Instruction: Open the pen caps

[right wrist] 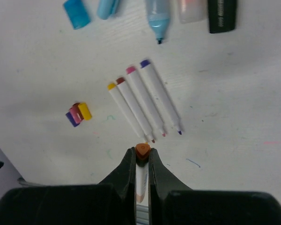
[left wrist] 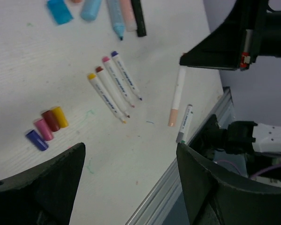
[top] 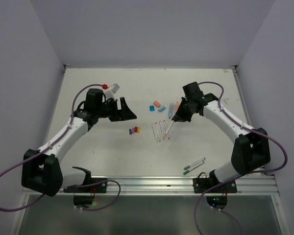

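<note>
My right gripper (top: 178,116) (right wrist: 142,155) is shut on the orange end of a thin white pen (right wrist: 141,180). The pen hangs down with its peach cap (left wrist: 172,117) lowest, just above the table. Several uncapped white pens (top: 160,129) (right wrist: 143,101) lie side by side under it. Their loose caps (top: 134,130) (left wrist: 48,126) (right wrist: 78,114), yellow, red, pink and purple, sit in a cluster to the left. My left gripper (top: 123,109) (left wrist: 131,187) is open and empty above the table, left of the caps.
Blue (top: 153,107), orange (top: 157,104) and light blue (top: 161,108) highlighter caps and two highlighters (top: 174,107) lie behind the pens. Two capped pens (top: 193,165) lie near the front rail (top: 152,183). A red and white piece (top: 110,87) sits on my left gripper.
</note>
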You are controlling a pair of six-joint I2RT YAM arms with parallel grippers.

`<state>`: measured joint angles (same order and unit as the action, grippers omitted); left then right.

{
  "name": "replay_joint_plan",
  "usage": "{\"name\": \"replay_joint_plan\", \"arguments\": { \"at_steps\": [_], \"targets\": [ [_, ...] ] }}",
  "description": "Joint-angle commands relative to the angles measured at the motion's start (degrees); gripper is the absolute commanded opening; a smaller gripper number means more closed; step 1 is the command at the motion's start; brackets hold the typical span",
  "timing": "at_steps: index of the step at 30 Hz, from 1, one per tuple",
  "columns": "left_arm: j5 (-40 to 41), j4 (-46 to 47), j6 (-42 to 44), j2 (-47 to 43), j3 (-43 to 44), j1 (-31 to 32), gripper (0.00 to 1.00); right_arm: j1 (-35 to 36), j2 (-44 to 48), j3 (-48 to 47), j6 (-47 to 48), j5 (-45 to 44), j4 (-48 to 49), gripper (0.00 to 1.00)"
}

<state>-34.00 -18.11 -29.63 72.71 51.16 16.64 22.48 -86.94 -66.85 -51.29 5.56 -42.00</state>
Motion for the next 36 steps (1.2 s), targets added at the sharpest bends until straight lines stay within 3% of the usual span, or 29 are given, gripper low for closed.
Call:
{"name": "replay_joint_plan", "arguments": {
  "at_steps": [1, 5, 16, 20, 28, 36],
  "targets": [
    [-21.4, 21.4, -6.1, 1.0, -5.4, 0.2, 0.81, 2.0, -0.5, -4.2, 11.6, 8.7, 2.1, 0.0],
    [-27.4, 21.7, -4.2, 3.5, -4.3, 2.7, 0.82, 2.3, 2.5, -4.6, 11.6, 12.7, 7.2, 0.0],
    [-26.8, 22.9, -4.7, 6.7, -3.3, 7.8, 0.82, 2.3, 2.9, -7.2, 6.5, 18.4, 11.1, 0.0],
    [-26.1, 25.1, -7.1, 7.7, -3.3, 9.5, 0.75, 2.4, 3.4, -7.0, 4.6, 19.5, 13.1, 0.0],
    [-25.8, 29.2, -9.3, 10.0, -2.7, 11.9, 0.69, 2.6, 4.1, -7.0, 2.0, 21.2, 15.6, 0.0],
    [-25.3, 31.0, -11.0, 10.9, -2.1, 12.2, 0.52, 3.6, 4.2, -6.5, 1.3, 21.2, 16.2, 0.0]
  ]
}}
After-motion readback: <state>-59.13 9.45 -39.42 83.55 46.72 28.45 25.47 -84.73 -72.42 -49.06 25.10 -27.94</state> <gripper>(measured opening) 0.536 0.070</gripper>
